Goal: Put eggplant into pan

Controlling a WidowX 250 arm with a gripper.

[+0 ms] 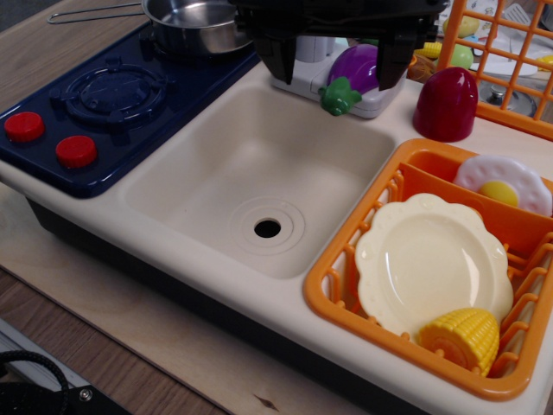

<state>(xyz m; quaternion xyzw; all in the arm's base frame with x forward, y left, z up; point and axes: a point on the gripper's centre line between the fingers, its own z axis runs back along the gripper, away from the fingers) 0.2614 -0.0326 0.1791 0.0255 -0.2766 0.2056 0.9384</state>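
Observation:
The purple eggplant with its green stem cap lies on the white faucet base behind the sink. My black gripper hangs over it, open, with one finger to the left of the faucet piece and the other finger at the eggplant's right side. I cannot tell whether the right finger touches it. The shiny steel pan stands on the blue stove at the back left, its wire handle pointing left. The pan looks empty where it shows.
A cream sink fills the middle. A dark red dome stands right of the eggplant. An orange dish rack holds a scalloped plate, a fried egg and corn. An orange basket is at the back right.

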